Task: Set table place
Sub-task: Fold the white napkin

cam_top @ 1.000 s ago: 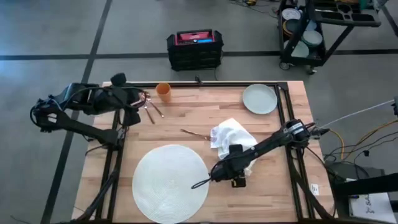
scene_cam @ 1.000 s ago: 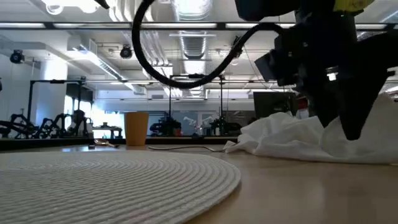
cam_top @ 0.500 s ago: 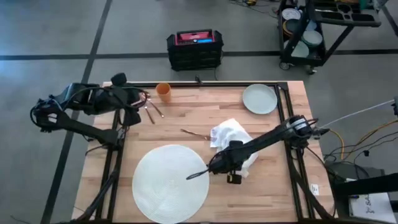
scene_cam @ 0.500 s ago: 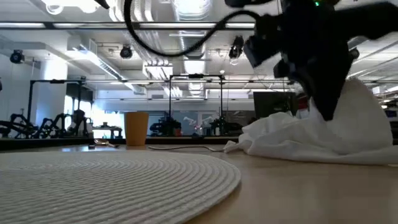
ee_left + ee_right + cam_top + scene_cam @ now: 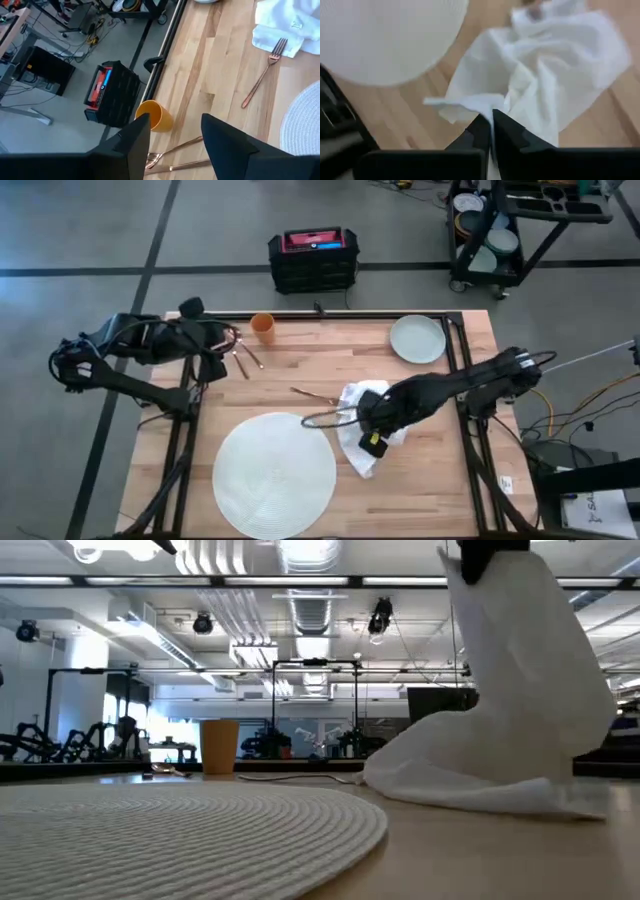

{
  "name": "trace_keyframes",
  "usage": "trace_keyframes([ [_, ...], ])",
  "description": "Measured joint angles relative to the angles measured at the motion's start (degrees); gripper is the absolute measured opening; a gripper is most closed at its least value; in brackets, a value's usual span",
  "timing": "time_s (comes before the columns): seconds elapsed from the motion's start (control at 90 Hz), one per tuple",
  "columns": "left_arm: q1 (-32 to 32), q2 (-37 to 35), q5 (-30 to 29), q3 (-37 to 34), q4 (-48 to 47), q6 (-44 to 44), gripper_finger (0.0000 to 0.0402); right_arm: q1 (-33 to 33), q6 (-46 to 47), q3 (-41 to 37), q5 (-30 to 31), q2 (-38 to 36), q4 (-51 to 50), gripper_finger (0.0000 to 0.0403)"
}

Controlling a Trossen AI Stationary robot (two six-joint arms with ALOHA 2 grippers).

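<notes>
Beside the large round white woven mat (image 5: 274,474), my right gripper (image 5: 491,126) pinches the crumpled white cloth napkin (image 5: 362,402), fingers pressed together, lifting it off the light-wood counter (image 5: 330,360); next, I judge, it needs laying flat beside the mat.

mat (image 5: 274,474) front-centre of table (image 5: 300,360) | napkin (image 5: 362,448) just right of mat | plate (image 5: 417,339) back-right | cup (image 5: 262,326) back-left

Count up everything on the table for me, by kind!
Mat: 1
Plate: 1
Cup: 1
Cloth: 1
Cutlery: 3, a fork and two pieces by the cup
Total: 7
</notes>
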Motion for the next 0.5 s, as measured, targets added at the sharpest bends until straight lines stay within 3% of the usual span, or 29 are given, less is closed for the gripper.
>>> trace_keyframes([
  [0.211,0.0,0.0,0.1,-2.1,0.7,0.0,0.0167,-2.2,2.7,3.7,6.7,-3.6,0.6,0.0000],
  [0.5,0.0,0.0,0.3,-10.3,7.5,-1.1,0.0176,-7.6,-6.4,16.7,13.8,-3.3,1.0,0.0000],
])
